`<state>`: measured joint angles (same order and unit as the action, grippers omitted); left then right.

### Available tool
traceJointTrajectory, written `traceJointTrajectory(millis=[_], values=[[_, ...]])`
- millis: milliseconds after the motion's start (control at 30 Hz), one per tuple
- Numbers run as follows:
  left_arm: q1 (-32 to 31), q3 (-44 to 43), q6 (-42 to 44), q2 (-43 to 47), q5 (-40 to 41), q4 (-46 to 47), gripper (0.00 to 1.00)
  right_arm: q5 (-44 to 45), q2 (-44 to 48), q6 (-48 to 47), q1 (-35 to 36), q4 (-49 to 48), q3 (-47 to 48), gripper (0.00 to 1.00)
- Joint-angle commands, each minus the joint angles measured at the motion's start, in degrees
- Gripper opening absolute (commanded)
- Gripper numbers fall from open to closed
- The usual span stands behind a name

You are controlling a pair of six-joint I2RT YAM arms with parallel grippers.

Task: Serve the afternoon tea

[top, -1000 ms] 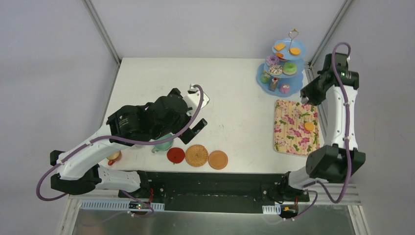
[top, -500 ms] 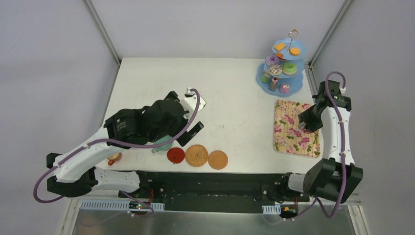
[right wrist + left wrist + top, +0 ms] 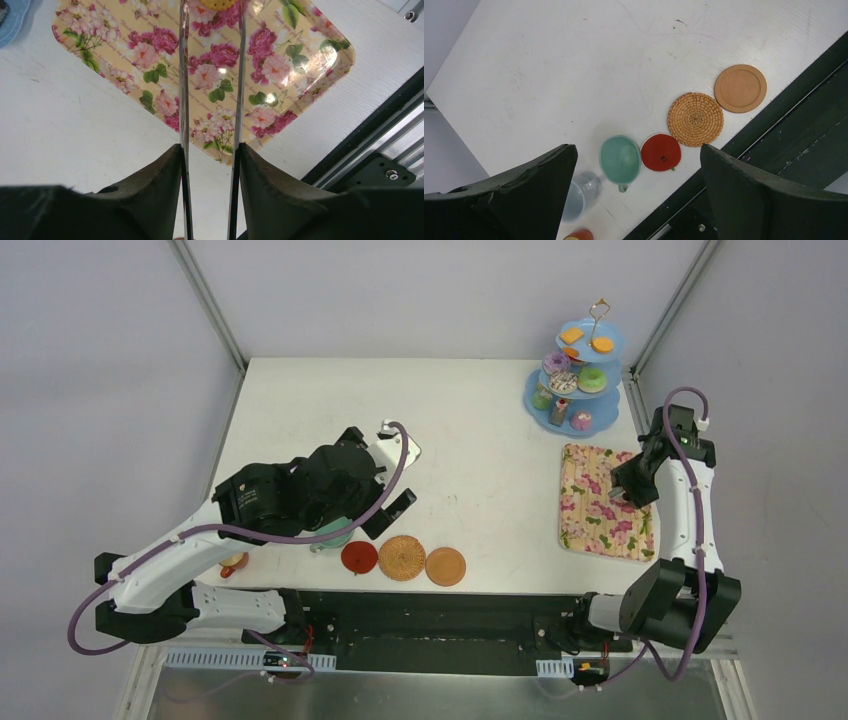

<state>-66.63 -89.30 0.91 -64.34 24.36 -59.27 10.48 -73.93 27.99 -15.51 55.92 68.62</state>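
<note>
My left gripper [image 3: 392,480] [image 3: 638,149] is open and empty, hovering above the cups at the table's front left. Below it stand the mint green cup [image 3: 620,160] [image 3: 330,537], the grey-blue cup [image 3: 581,195] and the orange cup [image 3: 579,235] [image 3: 233,562]. To their right lie three coasters in a row: red [image 3: 660,152], woven [image 3: 695,119] and tan [image 3: 740,88]. My right gripper [image 3: 625,490] [image 3: 210,150] is shut on the metal tongs [image 3: 183,75], held over the floral tray [image 3: 280,75]. A yellow biscuit [image 3: 217,4] sits between the tong tips. The light-blue stand [image 3: 580,365] holds donuts and biscuits at the back right.
The floral tray [image 3: 585,510] lies at the right edge of the table, just in front of the stand. The black base rail [image 3: 430,615] runs along the near edge, close to the coasters. Frame posts stand at the back corners.
My right arm has swung from beside the stand to over the tray, covering the biscuit in the top view. My left arm has drifted slightly toward the near left.
</note>
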Motion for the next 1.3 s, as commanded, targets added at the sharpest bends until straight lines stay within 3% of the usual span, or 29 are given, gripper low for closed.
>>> traceJointTrajectory(millis=[0,967,1267], values=[[0.19,-0.15,0.76,0.45,0.91,0.66,1.00,1.98,-1.60,-0.47,-0.49,-1.05,1.60,0.47],[0.52,-0.44,1.09,-0.12,1.57,0.69,1.00,1.08,-8.52,-1.81,-0.49,-1.14,2.64,0.48],[0.51,-0.76,1.12,-0.24,1.75,0.60,1.00,-0.99,-6.63,-1.58,-0.49,-1.12,2.36,0.37]])
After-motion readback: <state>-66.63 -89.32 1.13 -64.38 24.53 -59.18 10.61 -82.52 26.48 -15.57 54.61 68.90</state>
